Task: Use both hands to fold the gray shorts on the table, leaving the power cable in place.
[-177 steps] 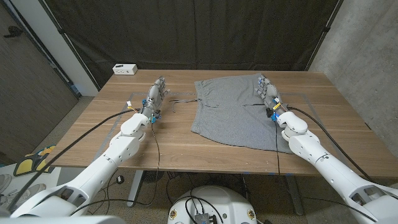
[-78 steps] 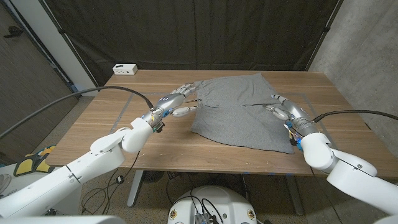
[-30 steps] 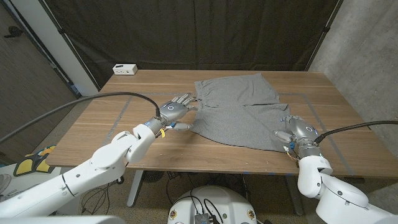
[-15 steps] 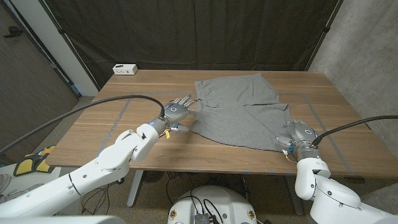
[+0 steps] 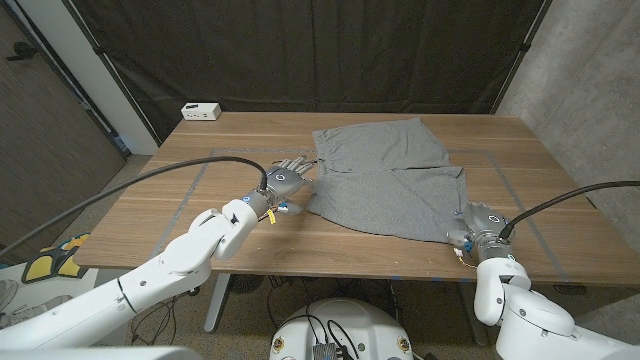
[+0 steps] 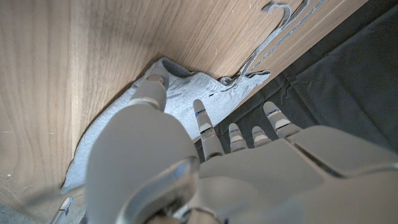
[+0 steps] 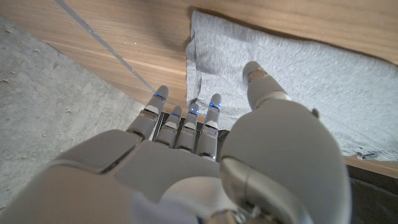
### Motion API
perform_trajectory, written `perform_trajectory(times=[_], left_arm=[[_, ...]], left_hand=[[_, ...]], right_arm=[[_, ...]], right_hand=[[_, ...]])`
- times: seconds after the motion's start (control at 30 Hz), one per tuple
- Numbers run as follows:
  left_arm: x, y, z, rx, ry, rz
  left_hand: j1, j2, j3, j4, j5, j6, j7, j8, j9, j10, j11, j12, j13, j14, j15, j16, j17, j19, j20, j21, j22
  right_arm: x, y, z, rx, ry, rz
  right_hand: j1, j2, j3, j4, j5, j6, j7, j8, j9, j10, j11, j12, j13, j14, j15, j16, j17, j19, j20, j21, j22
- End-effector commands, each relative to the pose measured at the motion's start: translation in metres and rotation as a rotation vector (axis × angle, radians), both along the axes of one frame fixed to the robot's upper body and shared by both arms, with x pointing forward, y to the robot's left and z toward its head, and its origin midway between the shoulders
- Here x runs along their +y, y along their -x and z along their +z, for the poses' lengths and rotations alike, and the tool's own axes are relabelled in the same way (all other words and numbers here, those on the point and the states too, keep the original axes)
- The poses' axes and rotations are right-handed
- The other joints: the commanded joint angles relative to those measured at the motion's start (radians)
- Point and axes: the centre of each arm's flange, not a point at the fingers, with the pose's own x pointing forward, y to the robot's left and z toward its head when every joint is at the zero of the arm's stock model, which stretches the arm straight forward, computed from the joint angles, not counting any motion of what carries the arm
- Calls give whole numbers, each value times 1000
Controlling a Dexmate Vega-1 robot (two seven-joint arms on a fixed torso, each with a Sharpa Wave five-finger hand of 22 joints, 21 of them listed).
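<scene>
Head view had the left robot hand (image 5: 285,181) down at the near-left edge of the gray shorts (image 5: 385,178), closer to the cloth than half a second earlier and well in from where it had waited out on the bare wood. Its fingers (image 6: 203,122) were spread above the edge in the left wrist view, thumb tip on the fabric, nothing pinched yet. The shorts lay flat across the middle of the counter (image 5: 140,225), waistband toward the left side, unmoved through all of it. Over on the right, the right robot hand (image 5: 473,223) had slid back along the shorts to the near-right corner; the right wrist view showed its fingers (image 7: 214,106) apart and hanging over that corner. A black cable could be made out running to each hand. Judging by that, both hands were lined up on the near edge, ready to grip and fold it away.
</scene>
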Motion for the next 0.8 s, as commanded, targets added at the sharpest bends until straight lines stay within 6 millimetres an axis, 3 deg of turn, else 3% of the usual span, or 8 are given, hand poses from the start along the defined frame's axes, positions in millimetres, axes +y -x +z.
perform_trajectory(times=[0.03, 0.37, 0.47, 0.8], left_arm=[[1, -11, -8, -10, 13, -32], [1, -20, -15, -19, 16, -50], [2, -23, -18, -40, 26, -66], [4, -35, -25, -62, 48, -94]], left_hand=[[22, 0, -11, 3, 2, 30, -4, 5, 3, 20, -6, 5, 4, -16, -17, 3, 1, 18, -1, -5, 2], [47, 4, -25, 4, 2, 53, -11, -4, 2, 46, -22, 7, 4, 7, -39, 4, 1, 44, -11, -7, 3], [59, 14, -27, 5, 0, 83, -3, -1, 2, 68, -25, 12, 4, 23, -50, 6, 0, 59, -14, -7, 3], [85, 52, -34, 12, -12, 127, -2, -8, 2, 116, -47, 18, 3, 62, -71, 7, 0, 99, -22, -4, 5]], right_arm=[[2, 1, -17, 74, -10, -6], [5, -3, -25, 50, 30, -34], [5, -5, -29, 6, 53, -54], [2, -17, -37, 28, 61, -59]], right_hand=[[17, -3, 0, 4, 5, -1, -4, -2, 2, -2, 0, -3, 2, -5, -30, -1, 3, 4, -5, -1, 2], [78, -10, 3, 6, 17, -40, -17, -26, 3, -40, -7, -15, 4, -34, -30, -9, 4, -6, -10, -7, 2], [98, -1, 4, 10, 20, -27, -21, -24, 4, -26, -9, -8, 4, -19, -40, -1, 6, 7, -24, -2, 2], [129, 9, -6, 18, 24, 38, -32, -8, 4, 21, -21, 6, 5, 19, -58, 15, 9, 38, -34, 7, 3]])
